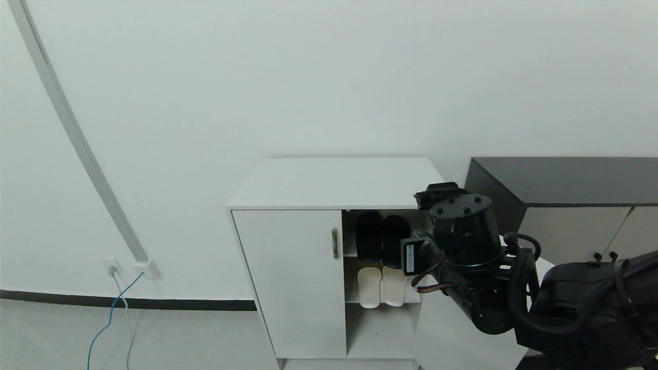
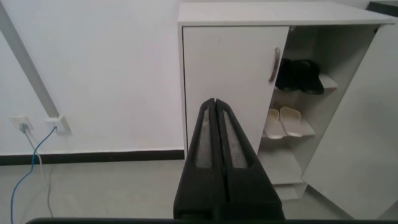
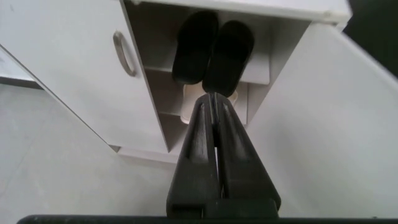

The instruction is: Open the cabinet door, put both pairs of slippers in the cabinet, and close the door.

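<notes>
The right gripper (image 3: 212, 99), jaws pressed together and empty, hangs just in front of the pair of black rubber slippers (image 3: 211, 53) on the upper shelf of the white wooden cabinet (image 1: 329, 182). The pair of cream slippers (image 1: 381, 286) lies on the shelf beneath. With both pairs stowed, the open white door (image 3: 329, 124) beside this gripper probably awaits a push. The left gripper (image 2: 214, 102), likewise closed and empty, sits well back.

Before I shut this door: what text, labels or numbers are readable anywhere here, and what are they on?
On the right arm's wrist, a white sticker: it carries print, too small to read.
On the cabinet, black slippers, white slippers and wall socket: no text visible.
</notes>
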You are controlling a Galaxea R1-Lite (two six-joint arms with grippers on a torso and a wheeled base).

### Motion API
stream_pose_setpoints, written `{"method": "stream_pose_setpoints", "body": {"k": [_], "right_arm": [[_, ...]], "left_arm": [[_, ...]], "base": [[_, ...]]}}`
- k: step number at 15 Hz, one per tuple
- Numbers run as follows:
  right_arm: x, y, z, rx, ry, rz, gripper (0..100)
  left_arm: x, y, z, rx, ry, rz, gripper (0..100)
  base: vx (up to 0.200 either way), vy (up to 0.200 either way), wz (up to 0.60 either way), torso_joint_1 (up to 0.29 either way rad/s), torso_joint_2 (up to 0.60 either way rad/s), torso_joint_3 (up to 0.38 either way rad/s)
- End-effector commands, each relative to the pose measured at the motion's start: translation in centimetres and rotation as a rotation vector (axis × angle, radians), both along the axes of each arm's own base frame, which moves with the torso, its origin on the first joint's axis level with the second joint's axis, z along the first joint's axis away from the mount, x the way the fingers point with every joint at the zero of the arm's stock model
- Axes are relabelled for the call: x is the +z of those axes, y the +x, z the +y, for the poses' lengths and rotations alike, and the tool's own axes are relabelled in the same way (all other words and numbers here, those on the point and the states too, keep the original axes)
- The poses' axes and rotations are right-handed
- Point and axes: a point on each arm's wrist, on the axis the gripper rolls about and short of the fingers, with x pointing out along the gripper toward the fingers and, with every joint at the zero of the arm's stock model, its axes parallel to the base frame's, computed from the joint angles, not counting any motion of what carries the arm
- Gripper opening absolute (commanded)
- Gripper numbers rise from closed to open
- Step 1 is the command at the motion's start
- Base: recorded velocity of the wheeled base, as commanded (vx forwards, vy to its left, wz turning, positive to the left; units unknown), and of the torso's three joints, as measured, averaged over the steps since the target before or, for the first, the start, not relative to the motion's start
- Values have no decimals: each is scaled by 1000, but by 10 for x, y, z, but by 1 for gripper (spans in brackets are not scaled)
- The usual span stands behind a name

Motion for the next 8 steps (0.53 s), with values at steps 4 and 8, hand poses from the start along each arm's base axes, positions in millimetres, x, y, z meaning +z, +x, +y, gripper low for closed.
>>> {"method": "stream_pose_setpoints", "body": {"k": [4, 8], "right_arm": [[-4, 2, 1, -3, -10, 9, 0], [-5, 2, 0, 2, -12, 13, 0]], "left_arm": [[0, 0, 0, 0, 0, 1, 0], [0, 0, 0, 0, 0, 0, 0]], "base": [[0, 0, 0, 266, -604, -345], [0, 0, 0, 148, -326, -176]]}}
